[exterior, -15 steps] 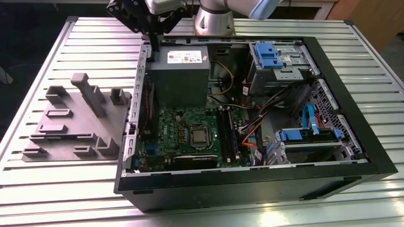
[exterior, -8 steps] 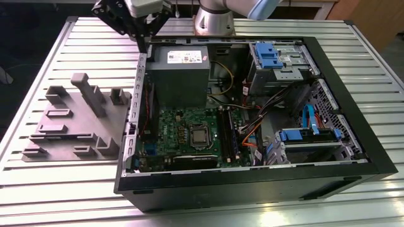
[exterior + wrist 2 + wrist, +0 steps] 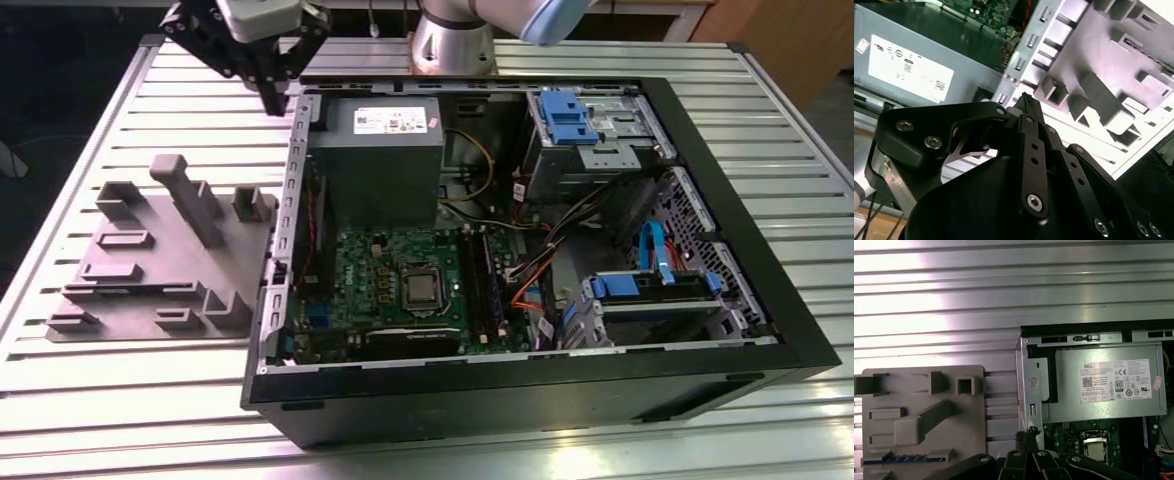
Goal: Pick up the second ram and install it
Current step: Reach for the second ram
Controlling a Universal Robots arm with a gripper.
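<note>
While the black robot claw (image 3: 276,98) hangs over the ribbed metal bench (image 3: 160,130), right by the corner of the open black computer case (image 3: 534,390) next to the grey power-supply box (image 3: 380,165), its fingers are pinched together to a point and there's nothing between them. You can see the same closed tips in both wrist views (image 3: 1024,102) (image 3: 1027,434).

The thin dark blue memory stick (image 3: 904,459) hasn't been picked up. In the first wrist view it's standing on its long edge in a long slot at one edge of the grey plastic fixture (image 3: 914,395), well apart from the claw. That fixture sits on the bench just beside the case, on the exterior view's left. The green circuit board (image 3: 400,255) is inside the case, right beside the power-supply box.
</note>
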